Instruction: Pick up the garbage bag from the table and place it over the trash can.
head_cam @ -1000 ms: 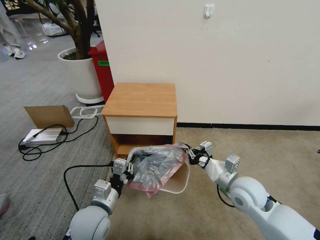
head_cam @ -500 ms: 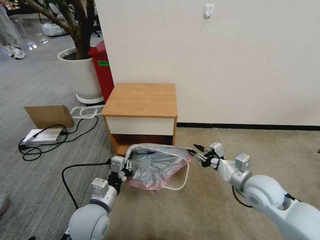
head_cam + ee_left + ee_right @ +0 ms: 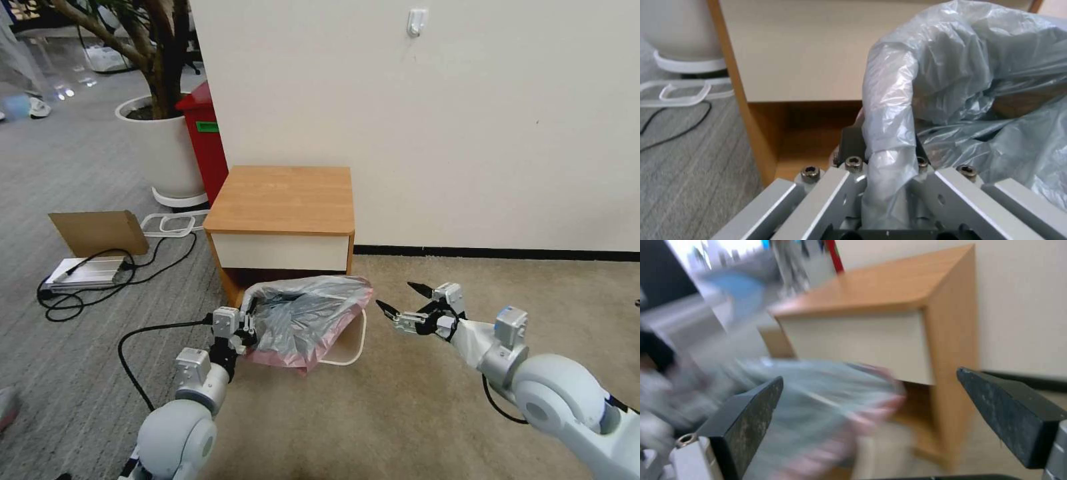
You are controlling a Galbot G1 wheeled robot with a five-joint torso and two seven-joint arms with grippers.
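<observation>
Head view, from the left: a white plant pot (image 3: pixel 163 150) and a red bin (image 3: pixel 205 137) stand on grey carpet beside the counter (image 3: pixel 283 198) — a boxy nightstand with a smooth light-brown wooden top, a flat white drawer front and an open lower shelf. In front of it, on the beige carpet, the left pincer (image 3: pixel 243 327) is clenched on a bunched strip of the garbage bag (image 3: pixel 303 313), a thin, crinkly, translucent grey film with a pinkish-red edge. The bag lies draped in loose folds over the top of the trash can (image 3: pixel 347 347), a cream plastic bin with rounded corners and a rolled rim; the bin's near right corner is uncovered. To the right, just apart from the bag, the right pincer (image 3: pixel 402 301) hangs released, its dark pointed fingers spread wide and holding nothing.

In the left wrist view the twisted plastic (image 3: pixel 889 133) runs down between the metal fingers — glossy and wrinkled — with the white drawer front (image 3: pixel 795 50) behind. In the right wrist view the two matte black fingers (image 3: pixel 751 413) stand far apart, the bag (image 3: pixel 818 400) and counter (image 3: pixel 907 283) beyond them.
</observation>
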